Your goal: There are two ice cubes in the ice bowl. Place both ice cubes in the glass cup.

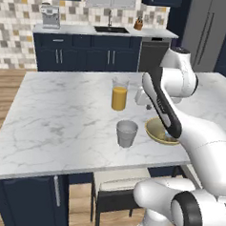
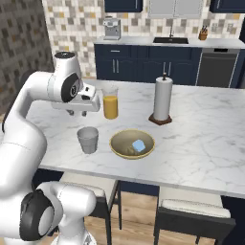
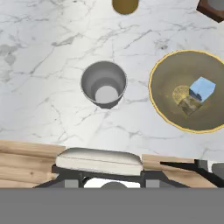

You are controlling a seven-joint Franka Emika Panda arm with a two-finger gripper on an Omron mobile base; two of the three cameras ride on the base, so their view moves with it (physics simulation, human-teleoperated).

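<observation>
The grey glass cup (image 2: 88, 139) (image 1: 127, 133) stands upright on the marble island, and its inside (image 3: 104, 85) holds nothing. Just to its right sits the yellowish-tan ice bowl (image 2: 116, 139) (image 1: 153, 131) (image 3: 162, 109). One pale blue ice cube (image 2: 139, 145) (image 3: 202, 89) lies in the bowl. A second, clearer ice cube (image 3: 189, 105) touches it and looks tan from the bowl showing through. My gripper (image 2: 77, 114) hangs well above the counter, over the cup's side of the island. It is open and holds nothing.
A taller glass of orange juice (image 2: 110, 103) (image 1: 119, 94) stands behind the cup. A paper towel roll (image 2: 162, 99) on a dark base is behind the bowl. Two stools (image 2: 91, 190) are tucked under the island's near edge, and my arm hides part of the bowl in the left base view.
</observation>
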